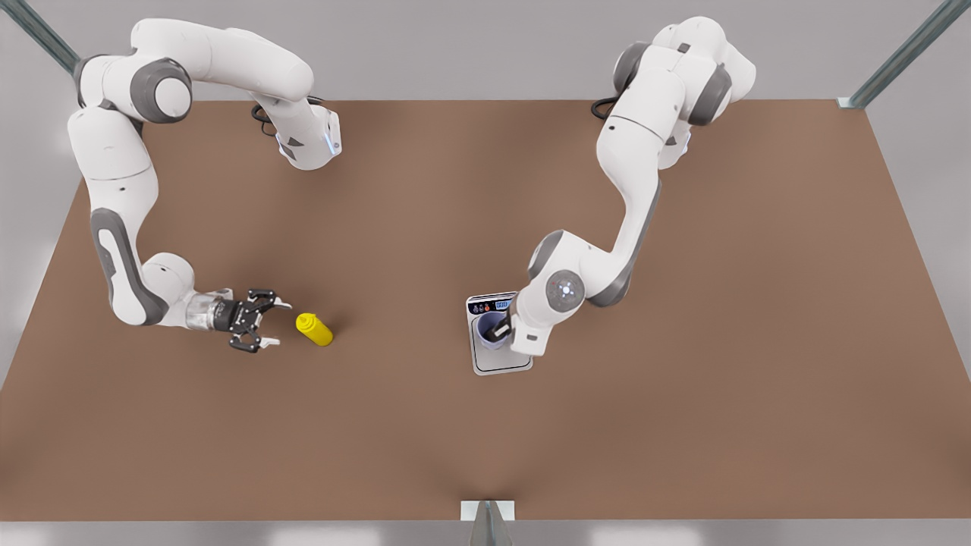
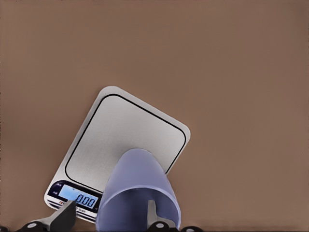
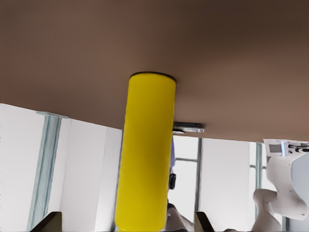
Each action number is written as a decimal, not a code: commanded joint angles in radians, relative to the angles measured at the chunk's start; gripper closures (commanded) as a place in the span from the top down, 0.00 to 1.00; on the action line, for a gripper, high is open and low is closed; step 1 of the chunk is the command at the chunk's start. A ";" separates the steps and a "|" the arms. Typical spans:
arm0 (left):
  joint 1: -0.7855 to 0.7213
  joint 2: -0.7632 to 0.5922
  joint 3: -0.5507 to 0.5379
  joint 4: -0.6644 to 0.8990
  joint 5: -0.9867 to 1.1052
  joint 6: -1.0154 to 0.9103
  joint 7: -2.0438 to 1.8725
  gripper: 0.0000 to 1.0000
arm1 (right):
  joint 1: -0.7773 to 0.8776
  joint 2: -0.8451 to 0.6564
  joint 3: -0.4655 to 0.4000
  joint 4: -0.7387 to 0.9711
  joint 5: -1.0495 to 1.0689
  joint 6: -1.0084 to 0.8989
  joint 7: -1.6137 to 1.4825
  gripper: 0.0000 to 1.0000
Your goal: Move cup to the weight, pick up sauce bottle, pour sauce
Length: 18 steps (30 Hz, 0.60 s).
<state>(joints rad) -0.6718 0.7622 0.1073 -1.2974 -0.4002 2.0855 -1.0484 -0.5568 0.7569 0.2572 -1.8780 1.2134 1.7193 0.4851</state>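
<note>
The silver scale (image 1: 502,362) lies near the table's middle, its display end toward the back. The lavender-blue cup (image 1: 488,337) stands on its plate. My left gripper (image 1: 501,331), on the arm at the front view's right, hangs over the cup; in the left wrist view the left gripper (image 2: 108,217) is open, one finger (image 2: 152,212) inside the cup (image 2: 140,188), the other outside its wall, above the scale (image 2: 125,130). The yellow sauce bottle (image 1: 315,329) stands upright at the front view's left. My right gripper (image 1: 265,322) is open just beside it, fingers either side of the bottle (image 3: 145,154).
The brown table (image 1: 683,417) is bare around both objects. Metal frame posts (image 1: 485,523) stand at the front edge and at the back corners. Both arm bases sit at the table's back edge.
</note>
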 commanded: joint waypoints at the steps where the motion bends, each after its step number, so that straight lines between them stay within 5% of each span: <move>1: 0.000 -0.011 0.000 -0.002 -0.002 -0.015 -0.001 1.00 | -0.002 0.005 0.007 0.000 0.012 0.005 0.003 1.00; 4: 0.004 -0.144 0.095 0.013 0.044 -0.313 0.048 1.00 | -0.002 0.010 0.027 -0.006 0.020 0.040 0.000 1.00; 9: 0.081 -0.357 0.427 0.015 0.259 -0.760 1.111 1.00 | -0.002 0.022 0.050 -0.010 0.021 0.054 -0.013 1.00; 10: 0.135 -0.431 0.376 -0.005 0.317 -0.771 1.131 1.00 | -0.002 0.030 0.050 -0.010 0.021 0.057 -0.014 1.00; 11: 0.308 -0.500 0.139 -0.036 0.397 -0.777 1.122 1.00 | -0.002 0.032 0.050 -0.009 0.021 0.062 -0.016 1.00; 12: 0.363 -0.587 0.046 -0.112 0.466 -0.762 1.130 1.00 | -0.002 0.033 0.050 -0.010 0.021 0.074 -0.014 1.00; 18: 0.362 -0.594 0.037 -0.086 0.377 -0.783 1.119 1.00 | 0.005 0.044 0.085 -0.013 0.020 0.098 -0.030 1.00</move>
<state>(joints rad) -0.3101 0.1664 0.1442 -1.3837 -0.0249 1.2959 0.0688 -0.5522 0.8008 0.3420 -1.8914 1.2346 1.8192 0.4556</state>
